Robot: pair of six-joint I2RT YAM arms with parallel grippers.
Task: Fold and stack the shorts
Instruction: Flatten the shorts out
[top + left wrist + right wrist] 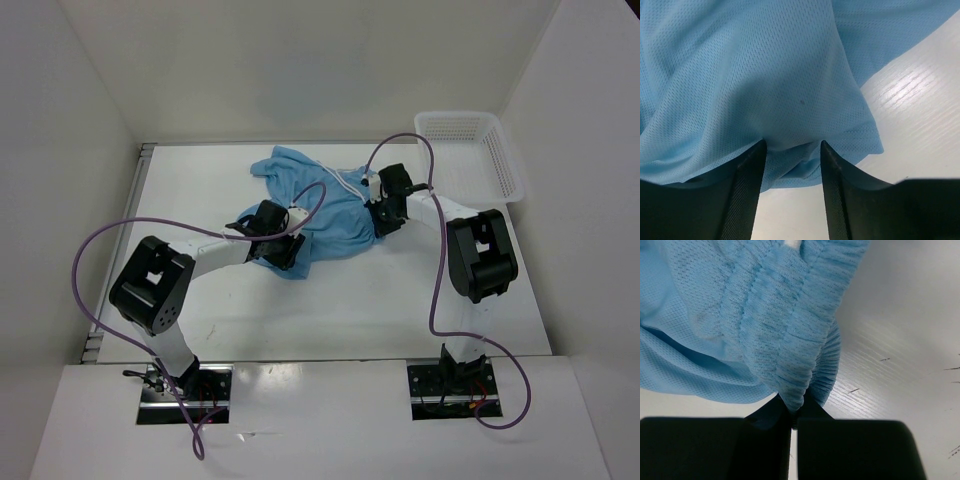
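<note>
One pair of light blue shorts (320, 205) lies crumpled in the middle of the desk (350, 310). Its long way runs from the far left to the near right. The stretchy waistband (790, 340) is at the right end, and the thin white drawstring (347, 183) shows there too. The leg parts point to the left and toward the arms.

The right end effector (795, 415) has its two fingers squeezed together on the waistband, so it is gripping the shorts. The bunched band sticks up out of the pinch.

The left end effector (792, 145) is at the near left edge of the shorts. Its two fingers are spread apart, and a fold of blue cloth sits in the gap between them.

A white basket (505, 165) with little holes stands in the far right corner of the desk, apart from the shorts.
</note>
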